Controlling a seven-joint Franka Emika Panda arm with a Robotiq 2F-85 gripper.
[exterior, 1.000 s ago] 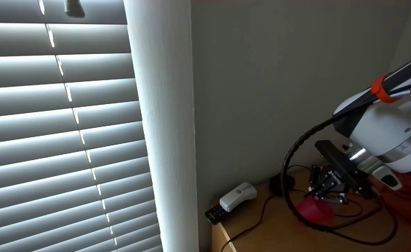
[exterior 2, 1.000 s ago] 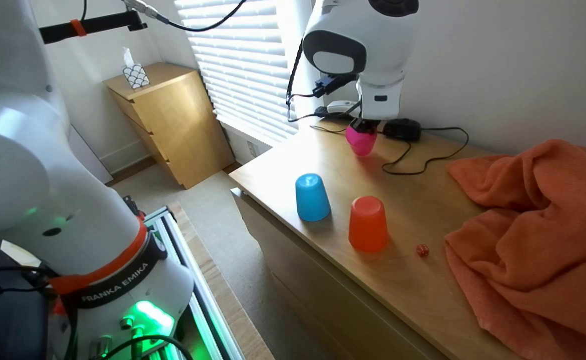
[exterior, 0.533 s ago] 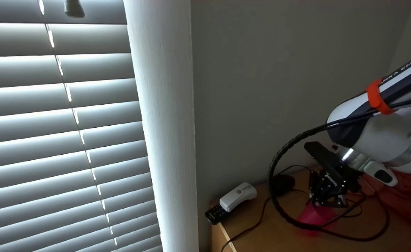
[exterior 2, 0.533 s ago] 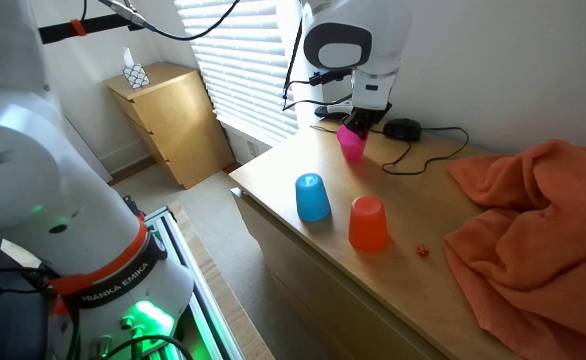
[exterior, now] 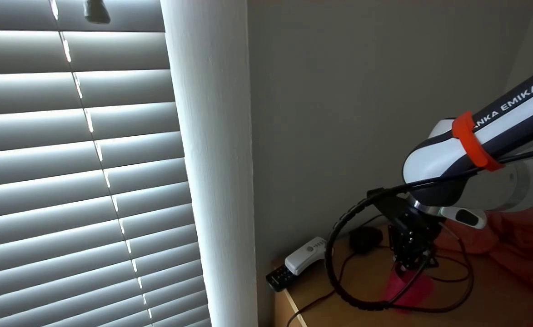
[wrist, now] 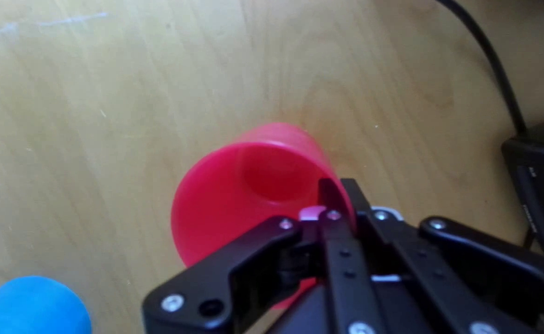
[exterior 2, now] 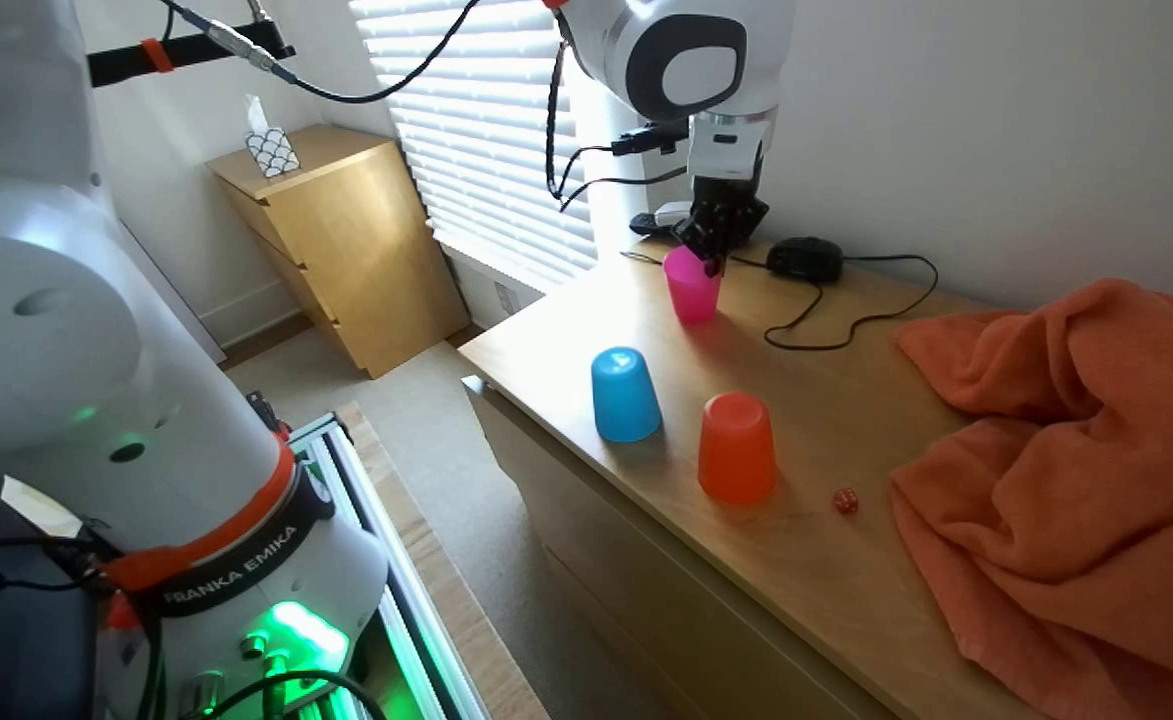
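Note:
My gripper (wrist: 343,195) is shut on the rim of a pink cup (wrist: 234,195), one finger inside and one outside its wall. The cup's open mouth faces the wrist camera, and its inside looks bare. In an exterior view the pink cup (exterior 2: 691,292) hangs mouth up below the gripper (exterior 2: 712,264), near the back of the wooden top; whether its base touches the wood I cannot tell. A cable loop partly covers the cup (exterior: 411,288) in an exterior view. Nearer the front edge stand a blue cup (exterior 2: 626,395) and an orange cup (exterior 2: 738,450), both upside down.
Beside the orange cup lies a small red die (exterior 2: 845,500). An orange cloth (exterior 2: 1076,450) is heaped at one end. A black box (exterior 2: 804,260) with a cord sits by the wall. A white handset (exterior: 309,255) rests over a black remote (exterior: 280,278) near the corner.
The gripper has carried the pink cup a short way from the black box toward the blue cup's side. The hand now points more steeply down. The grip has stayed shut.

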